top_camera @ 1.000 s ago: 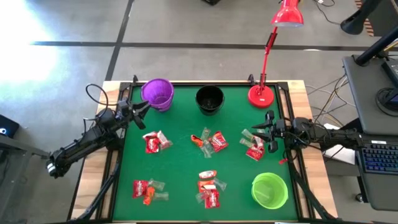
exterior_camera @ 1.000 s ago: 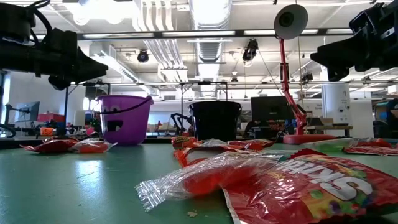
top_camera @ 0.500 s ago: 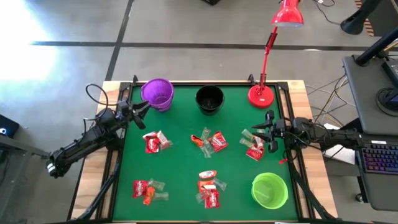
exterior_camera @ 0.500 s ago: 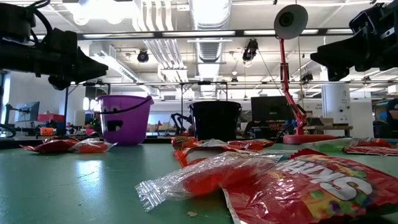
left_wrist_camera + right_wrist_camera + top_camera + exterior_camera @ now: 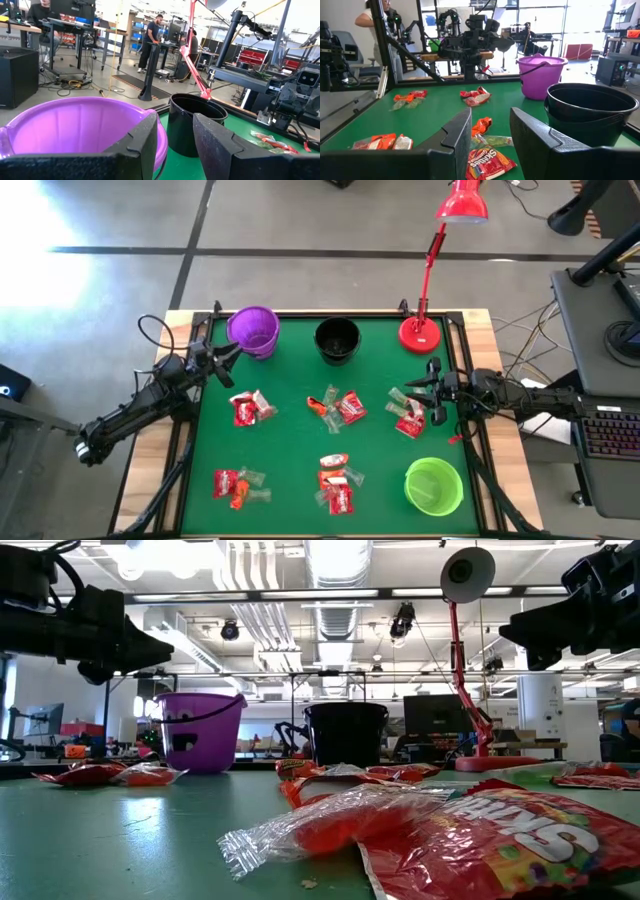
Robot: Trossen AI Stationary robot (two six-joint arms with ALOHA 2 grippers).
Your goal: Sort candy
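Note:
Candy in red, orange and clear wrappers lies in several small heaps on the green mat: one at the left (image 5: pixel 250 408), one in the middle (image 5: pixel 337 408), one at the right (image 5: pixel 408 416) and two near the front (image 5: pixel 238 485) (image 5: pixel 337 480). My left gripper (image 5: pixel 224 352) hangs level at the table's left edge, open, pointing at the purple cup (image 5: pixel 75 125). My right gripper (image 5: pixel 424 391) hangs level at the right edge, open, above the right heap. Both sets of fingers are empty in the wrist views (image 5: pixel 177 145) (image 5: pixel 490 142).
A purple cup (image 5: pixel 254 330) and a black cup (image 5: pixel 337 340) stand at the far edge, and a green cup (image 5: pixel 433 486) stands at the near right. A red desk lamp has its base (image 5: pixel 420 334) on the far right corner. People stand in the room beyond.

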